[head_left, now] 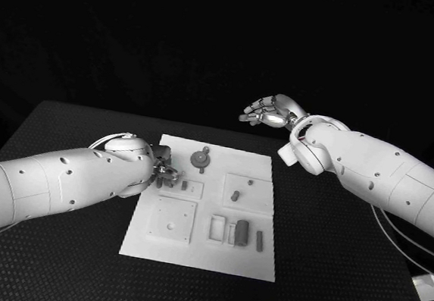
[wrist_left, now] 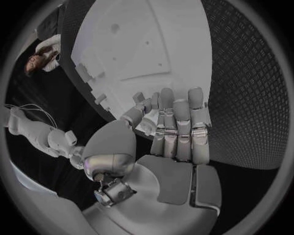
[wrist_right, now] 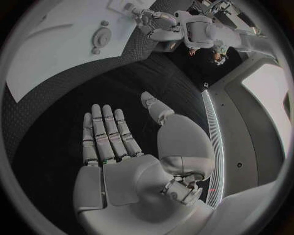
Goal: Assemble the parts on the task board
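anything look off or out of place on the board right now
Nothing stands out. The white board lies flat and square on the table, with the small parts sitting in their own spots. The left hand is at the board's left edge; the right hand is raised beyond it, empty.

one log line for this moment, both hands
left robot hand: at task board left edge, grip unclear | right robot hand: open, raised beyond board
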`<action>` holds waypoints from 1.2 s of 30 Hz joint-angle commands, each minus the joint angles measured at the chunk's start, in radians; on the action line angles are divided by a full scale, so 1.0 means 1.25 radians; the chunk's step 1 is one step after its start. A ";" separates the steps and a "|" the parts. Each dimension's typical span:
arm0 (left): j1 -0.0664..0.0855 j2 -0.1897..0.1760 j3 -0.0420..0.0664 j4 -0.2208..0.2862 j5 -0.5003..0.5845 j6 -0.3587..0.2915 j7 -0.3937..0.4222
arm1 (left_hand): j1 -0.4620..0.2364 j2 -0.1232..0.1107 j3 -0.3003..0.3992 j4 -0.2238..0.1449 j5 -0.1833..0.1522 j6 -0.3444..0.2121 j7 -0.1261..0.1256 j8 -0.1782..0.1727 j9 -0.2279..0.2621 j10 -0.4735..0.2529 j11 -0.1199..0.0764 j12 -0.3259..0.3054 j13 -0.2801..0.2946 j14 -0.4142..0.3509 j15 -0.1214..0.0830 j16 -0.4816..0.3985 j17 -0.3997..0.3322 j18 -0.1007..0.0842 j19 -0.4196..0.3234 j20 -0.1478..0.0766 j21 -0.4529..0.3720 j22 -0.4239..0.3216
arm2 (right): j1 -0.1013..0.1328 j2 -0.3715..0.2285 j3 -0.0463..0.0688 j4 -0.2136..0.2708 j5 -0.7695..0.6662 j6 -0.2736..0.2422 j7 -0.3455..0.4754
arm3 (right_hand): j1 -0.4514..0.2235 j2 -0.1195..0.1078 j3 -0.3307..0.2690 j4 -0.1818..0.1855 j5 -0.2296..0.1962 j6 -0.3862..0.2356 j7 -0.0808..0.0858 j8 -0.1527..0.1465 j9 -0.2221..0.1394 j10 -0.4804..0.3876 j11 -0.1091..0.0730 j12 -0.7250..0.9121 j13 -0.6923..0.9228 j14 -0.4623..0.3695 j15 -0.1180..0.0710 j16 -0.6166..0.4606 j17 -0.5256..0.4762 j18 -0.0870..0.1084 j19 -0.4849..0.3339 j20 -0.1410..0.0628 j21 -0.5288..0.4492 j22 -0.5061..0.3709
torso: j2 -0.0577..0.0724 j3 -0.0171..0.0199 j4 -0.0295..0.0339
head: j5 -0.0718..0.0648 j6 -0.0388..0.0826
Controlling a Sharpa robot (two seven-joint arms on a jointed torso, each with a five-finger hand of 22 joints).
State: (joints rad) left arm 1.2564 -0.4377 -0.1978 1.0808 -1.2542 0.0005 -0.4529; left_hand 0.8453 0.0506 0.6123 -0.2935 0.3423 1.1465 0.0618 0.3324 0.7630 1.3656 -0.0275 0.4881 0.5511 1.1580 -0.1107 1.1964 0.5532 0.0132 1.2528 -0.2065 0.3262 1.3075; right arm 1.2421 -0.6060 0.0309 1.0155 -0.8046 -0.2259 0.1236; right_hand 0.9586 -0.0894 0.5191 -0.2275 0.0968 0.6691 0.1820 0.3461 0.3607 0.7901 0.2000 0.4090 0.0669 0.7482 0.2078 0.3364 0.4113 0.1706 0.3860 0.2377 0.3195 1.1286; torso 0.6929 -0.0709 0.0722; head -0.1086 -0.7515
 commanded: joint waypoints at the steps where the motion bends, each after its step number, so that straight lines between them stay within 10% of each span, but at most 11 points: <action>1: -0.009 0.001 -0.005 0.005 -0.010 0.024 -0.007 | -0.010 0.008 0.029 0.001 0.085 0.041 -0.031 0.014 0.008 0.040 -0.034 0.019 0.009 0.036 -0.028 0.024 0.006 -0.009 0.027 -0.025 0.017 0.022 | 0.000 0.000 0.000 0.001 -0.001 0.011 0.010 | -0.002 0.002 -0.002 0.001 -0.002 -0.005 0.040 0.004 -0.001 0.006 0.003 -0.003 0.000 -0.005 -0.001 -0.004 -0.001 -0.011 0.007 0.000 -0.006 0.001 | 0.000 -0.0005 0.0006 | 0.000 -0.001; 29: -0.009 0.000 -0.005 -0.007 -0.001 0.027 -0.026 | -0.052 0.009 0.088 0.000 0.086 0.042 -0.036 0.031 0.036 0.029 -0.040 0.062 0.025 0.034 -0.040 0.059 -0.013 -0.010 0.013 -0.038 0.076 0.021 | 0.000 0.000 0.000 0.001 -0.001 0.011 0.011 | -0.001 0.002 -0.003 0.001 -0.001 -0.006 0.040 0.005 -0.001 0.007 0.003 -0.006 0.000 -0.005 -0.001 -0.004 -0.003 -0.012 0.008 0.000 -0.008 0.002 | 0.000 -0.0005 0.0002 | 0.003 0.000; 36: -0.008 0.001 -0.004 -0.008 0.019 0.016 -0.024 | -0.065 -0.004 0.081 0.008 0.004 0.028 -0.030 0.025 0.042 0.019 -0.037 0.067 0.019 0.026 -0.040 0.062 -0.030 -0.010 0.002 -0.036 0.088 0.018 | 0.000 0.001 0.000 0.000 -0.001 0.011 0.011 | -0.001 0.002 -0.003 0.001 -0.002 -0.006 0.040 0.005 -0.002 0.008 0.003 -0.007 0.000 -0.005 0.000 -0.004 -0.003 -0.012 0.008 0.000 -0.008 0.002 | 0.000 -0.0002 0.0000 | 0.003 0.000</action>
State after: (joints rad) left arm 1.2505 -0.4353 -0.2003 1.0722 -1.2524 0.0048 -0.4708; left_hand 0.7677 0.0522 0.6246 -0.2846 0.3526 1.1805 0.0280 0.3690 0.8130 1.3943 -0.0737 0.5684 0.5757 1.1933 -0.1396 1.2700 0.5171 0.0126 1.2812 -0.2351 0.4346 1.3079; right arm 1.2420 -0.6051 0.0309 1.0158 -0.8045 -0.2236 0.1249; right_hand 0.9586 -0.0895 0.5191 -0.2275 0.0967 0.6691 0.1820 0.3460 0.3600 0.7937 0.2037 0.4052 0.0669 0.7484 0.2077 0.3364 0.4081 0.1706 0.3860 0.2377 0.3155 1.1304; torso 0.6929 -0.0716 0.0721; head -0.1046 -0.7509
